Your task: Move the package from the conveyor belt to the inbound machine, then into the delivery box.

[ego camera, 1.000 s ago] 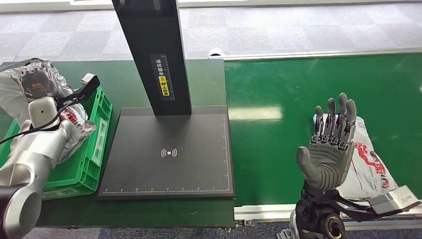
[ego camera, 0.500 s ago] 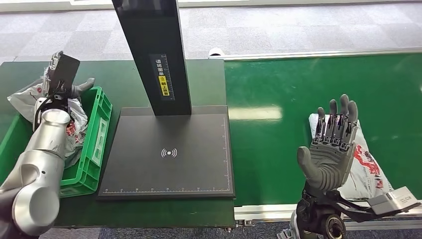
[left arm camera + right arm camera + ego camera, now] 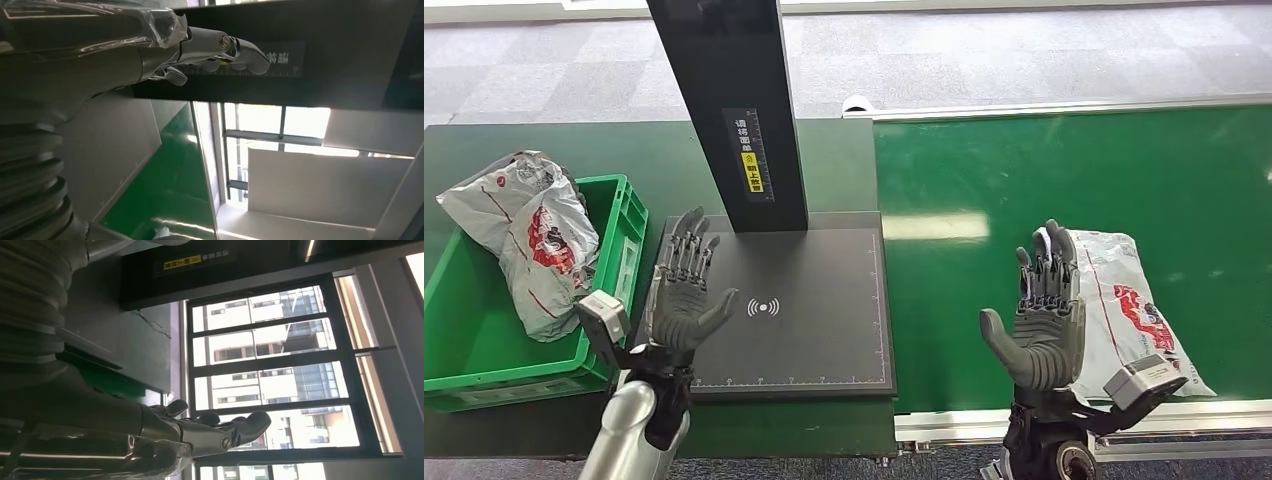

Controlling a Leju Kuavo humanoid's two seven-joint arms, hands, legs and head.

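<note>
A white plastic package with red print (image 3: 1136, 310) lies on the green conveyor belt (image 3: 1064, 170) near its front edge. My right hand (image 3: 1044, 320) stands upright just left of it, thumb pointing left, fingers spread, holding nothing. Over the left edge of the black inbound machine plate (image 3: 769, 305) my left hand (image 3: 682, 290) is raised with its fingers apart and empty. Another white package with red print (image 3: 529, 235) sits in the green delivery box (image 3: 484, 330) at the left. The wrist views show my left fingers (image 3: 220, 45) and right fingers (image 3: 220, 427) extended.
The machine's black post (image 3: 729, 110) rises from the back of the plate. A silver rail (image 3: 1074, 105) borders the belt's far side, another runs along its front edge. Grey carpet floor lies beyond.
My left arm has swung from over the delivery box to the machine plate's left edge, leaving a package in the box. The right hand moved slightly left and lower beside the belt package.
</note>
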